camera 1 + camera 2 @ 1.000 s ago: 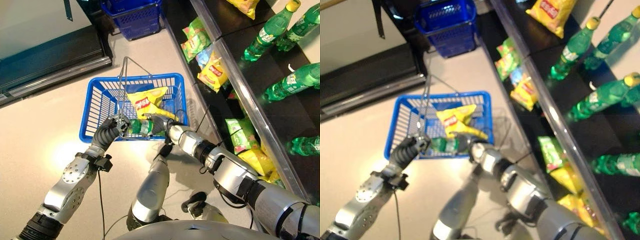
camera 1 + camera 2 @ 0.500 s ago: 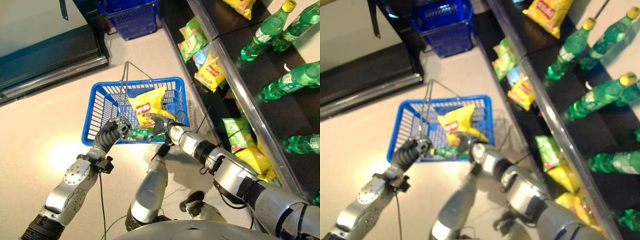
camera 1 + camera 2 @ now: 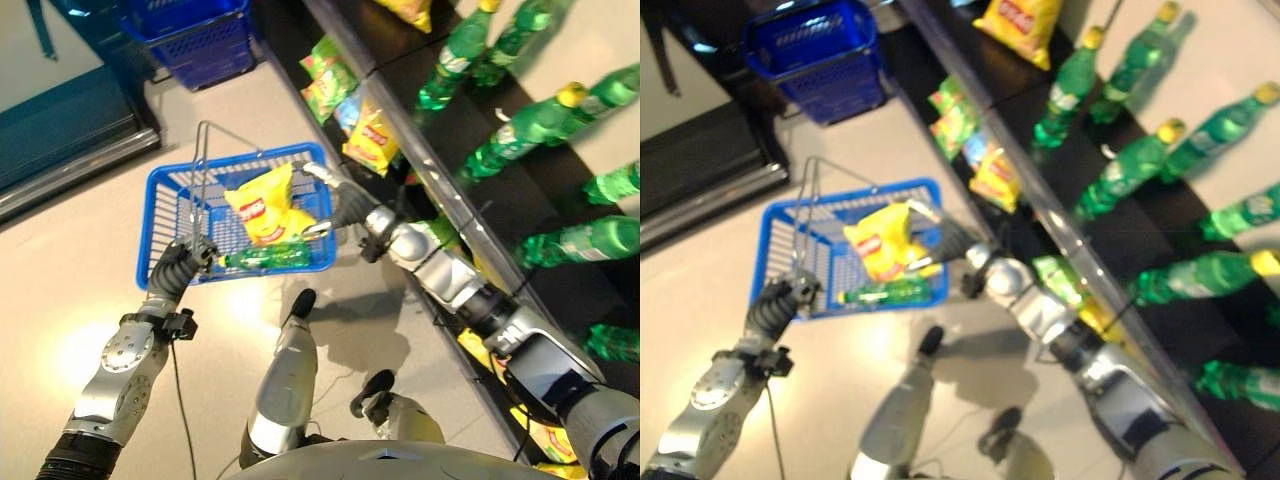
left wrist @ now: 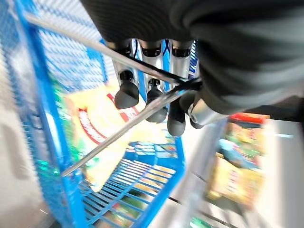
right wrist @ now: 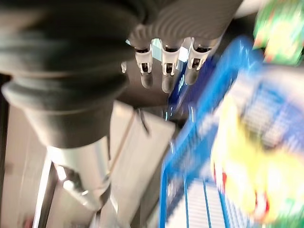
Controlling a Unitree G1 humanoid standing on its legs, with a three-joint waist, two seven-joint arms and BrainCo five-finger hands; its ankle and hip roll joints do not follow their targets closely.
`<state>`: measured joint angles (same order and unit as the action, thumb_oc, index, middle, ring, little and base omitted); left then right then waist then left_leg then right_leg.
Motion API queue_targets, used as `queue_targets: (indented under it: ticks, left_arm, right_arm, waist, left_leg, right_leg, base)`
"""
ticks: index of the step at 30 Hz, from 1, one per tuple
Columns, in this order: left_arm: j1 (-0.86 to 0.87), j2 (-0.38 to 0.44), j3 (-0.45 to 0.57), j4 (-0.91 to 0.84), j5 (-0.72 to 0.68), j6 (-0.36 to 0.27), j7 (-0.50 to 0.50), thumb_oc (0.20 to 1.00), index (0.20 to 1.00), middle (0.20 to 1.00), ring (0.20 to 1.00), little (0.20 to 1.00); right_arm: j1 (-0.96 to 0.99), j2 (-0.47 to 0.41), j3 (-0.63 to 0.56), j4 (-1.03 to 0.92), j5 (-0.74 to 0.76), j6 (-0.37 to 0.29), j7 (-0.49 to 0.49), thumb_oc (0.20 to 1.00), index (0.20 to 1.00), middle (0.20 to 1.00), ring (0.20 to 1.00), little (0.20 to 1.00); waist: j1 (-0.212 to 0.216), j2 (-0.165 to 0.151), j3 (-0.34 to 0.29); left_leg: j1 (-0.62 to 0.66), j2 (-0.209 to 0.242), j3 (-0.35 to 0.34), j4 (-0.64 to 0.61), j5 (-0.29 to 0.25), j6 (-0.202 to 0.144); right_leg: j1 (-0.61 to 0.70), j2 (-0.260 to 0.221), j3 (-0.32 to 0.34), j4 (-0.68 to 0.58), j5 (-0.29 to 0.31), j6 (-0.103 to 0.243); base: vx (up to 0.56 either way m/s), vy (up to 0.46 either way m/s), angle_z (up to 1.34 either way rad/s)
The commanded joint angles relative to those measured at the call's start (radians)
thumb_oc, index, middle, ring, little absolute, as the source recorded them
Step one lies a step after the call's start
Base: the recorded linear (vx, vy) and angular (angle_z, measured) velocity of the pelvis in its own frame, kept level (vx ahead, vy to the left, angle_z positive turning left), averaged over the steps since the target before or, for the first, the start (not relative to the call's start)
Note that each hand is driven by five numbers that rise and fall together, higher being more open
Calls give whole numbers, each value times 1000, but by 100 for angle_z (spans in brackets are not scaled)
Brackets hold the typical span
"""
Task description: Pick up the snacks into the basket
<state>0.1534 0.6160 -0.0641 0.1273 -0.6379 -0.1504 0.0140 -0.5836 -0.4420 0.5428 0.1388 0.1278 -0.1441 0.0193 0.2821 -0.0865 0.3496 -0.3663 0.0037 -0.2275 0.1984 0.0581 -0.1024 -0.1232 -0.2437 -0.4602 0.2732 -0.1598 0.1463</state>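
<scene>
Blue plastic forms the basket (image 3: 170, 190), which is carried just off the floor by its metal handle (image 3: 200, 180); the left hand (image 3: 178, 266) is curled round that handle, seen in the left wrist view as dark-tipped fingers (image 4: 127, 92) hooked over the thin bar, presumably so the basket hangs level and open-topped for loading. Just beyond this hand, inside the basket, a yellow snack bag (image 3: 262, 205) is propped against the far wall, and a green bottle (image 3: 265, 258) lies flat along the near wall. To the right, the right hand (image 3: 335, 200) is held over the basket's right-hand rim with its fingers (image 5: 164, 64) straight and released, nothing grasped; it is judged to be between a drop and the next reach. Further right of that hand, more snack bags (image 3: 368, 140) lie on the dark shelf (image 3: 450, 215), with green bottles (image 3: 520, 125) on the tier above, all within the arm's sweep.
</scene>
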Motion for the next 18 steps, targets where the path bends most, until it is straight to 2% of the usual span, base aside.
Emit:
queue_targets:
  ticks: [1, 2, 3, 5, 7, 8, 9, 10, 11, 12, 13, 15, 16, 17, 18]
  left_arm:
    - [-56, -19, 73, -31, 96, -159, -8, 200, 200, 200, 200, 200]
    - [-54, -35, 67, 75, 192, -160, 14, 200, 200, 200, 200, 200]
    - [-56, -35, 66, 76, 192, -161, 14, 200, 200, 200, 200, 200]
    - [-55, -102, 74, 261, 220, -141, 44, 200, 200, 200, 200, 200]
    - [-56, -123, 77, 324, 253, -142, 59, 200, 200, 200, 200, 200]
    - [-42, -155, 92, 386, 279, -134, 62, 200, 200, 200, 200, 200]
    - [-42, -155, 92, 386, 279, -134, 62, 200, 200, 200, 200, 200]
    - [-50, -193, 106, 488, 289, -126, 77, 200, 200, 200, 200, 200]
    - [-50, -194, 105, 489, 290, -127, 77, 200, 200, 200, 200, 200]
    - [-67, -230, 121, 621, 283, -118, 88, 200, 200, 200, 200, 200]
    - [-68, -230, 121, 624, 283, -120, 88, 200, 200, 200, 200, 200]
    - [-91, -265, 143, 749, 259, -105, 92, 200, 200, 200, 200, 200]
    - [-114, -298, 165, 869, 214, -93, 91, 200, 200, 200, 200, 200]
    - [-115, -298, 165, 869, 214, -93, 90, 200, 200, 200, 200, 200]
    - [-138, -326, 188, 970, 171, -81, 91, 200, 200, 200, 200, 200]
  right_arm:
    - [36, -8, -45, -91, 107, -96, 27, 1000, 1000, 1000, 1000, 1000]
    - [101, -5, -74, -107, 203, -106, 64, 1000, 1000, 1000, 1000, 1000]
    - [102, -7, -75, -107, 204, -105, 65, 1000, 1000, 1000, 1000, 1000]
    - [213, 3, -98, -106, 336, -101, 116, 1000, 1000, 1000, 1000, 1000]
    - [250, 4, -105, -91, 361, -94, 126, 1000, 1000, 1000, 1000, 1000]
    - [320, -10, -120, -88, 344, -83, 145, 1000, 1000, 1000, 1000, 1000]
    - [320, -10, -120, -88, 344, -83, 145, 1000, 1000, 1000, 1000, 1000]
    - [368, -28, -125, -87, 329, -72, 159, 1000, 1000, 1000, 1000, 1000]
    - [369, -29, -125, -88, 329, -72, 159, 1000, 1000, 1000, 1000, 1000]
    - [412, -36, -124, -76, 313, -68, 172, 1000, 1000, 1000, 1000, 1000]
    - [413, -37, -124, -76, 313, -68, 172, 1000, 1000, 1000, 1000, 1000]
    - [449, -43, -116, -56, 281, -60, 177, 1000, 1000, 1000, 1000, 1000]
    - [473, -35, -98, 4, 260, -51, 182, 1000, 1000, 1000, 1000, 1000]
    - [473, -35, -98, 4, 260, -51, 182, 1000, 1000, 1000, 1000, 1000]
    - [483, -16, -76, 91, 223, -42, 169, 1000, 1000, 1000, 1000, 1000]
  waist:
    - [-3, 1, -53]
    - [-17, -1, -79]
    - [-18, 0, -80]
    - [-43, -3, -128]
    - [-56, -3, -146]
    - [-72, -3, -179]
    - [-71, -2, -178]
    - [-96, -3, -209]
    - [-94, -2, -209]
    - [-117, -2, -236]
    - [-114, -2, -235]
    - [-134, 2, -258]
    - [-148, 5, -278]
    - [-148, 5, -277]
    - [-164, 9, -295]
  left_leg:
    - [74, -36, 35, -14, -46, 80]
    - [102, -28, 47, -38, -40, 78]
    - [100, -29, 46, -42, -35, 79]
    - [154, -13, 80, -89, -26, 76]
    - [173, -6, 90, -112, -16, 75]
    - [203, 3, 109, -143, -9, 72]
    - [204, 3, 110, -143, -9, 72]
    - [233, 15, 131, -175, -1, 68]
    - [235, 16, 132, -178, 0, 68]
    - [262, 29, 158, -200, 6, 64]
    - [266, 30, 160, -203, 7, 64]
    - [296, 43, 195, -220, 14, 58]
    - [320, 53, 220, -229, 19, 52]
    - [321, 53, 220, -229, 19, 52]
    - [343, 62, 242, -236, 22, 47]
  right_leg:
    - [8, -1, 24, -37, 148, 3]
    - [28, 9, 35, -69, 158, 5]
    - [27, 9, 33, -73, 163, 5]
    - [60, 25, 65, -128, 187, 9]
    - [71, 32, 77, -152, 200, 10]
    - [94, 42, 93, -192, 214, 14]
    - [95, 42, 93, -193, 215, 14]
    - [109, 48, 114, -222, 230, 18]
    - [110, 49, 115, -223, 231, 17]
    - [120, 52, 137, -247, 246, 21]
    - [121, 53, 139, -248, 247, 21]
    - [128, 59, 172, -262, 256, 21]
    - [136, 65, 194, -272, 258, 21]
    - [136, 65, 194, -272, 258, 21]
    - [142, 71, 215, -278, 257, 19]
  base:
    - [58, -31, -14]
    - [44, -21, -11]
    - [62, 3, -15]
    - [65, 10, -20]
    - [48, 3, -44]
    - [62, 6, -35]
    - [91, 4, -29]
    - [41, -2, -31]
    - [69, -7, -41]
    - [30, -6, -35]
    - [46, -4, -45]
    - [32, -8, -54]
    - [21, -16, -51]
    - [21, -35, -58]
    - [13, -30, -50]
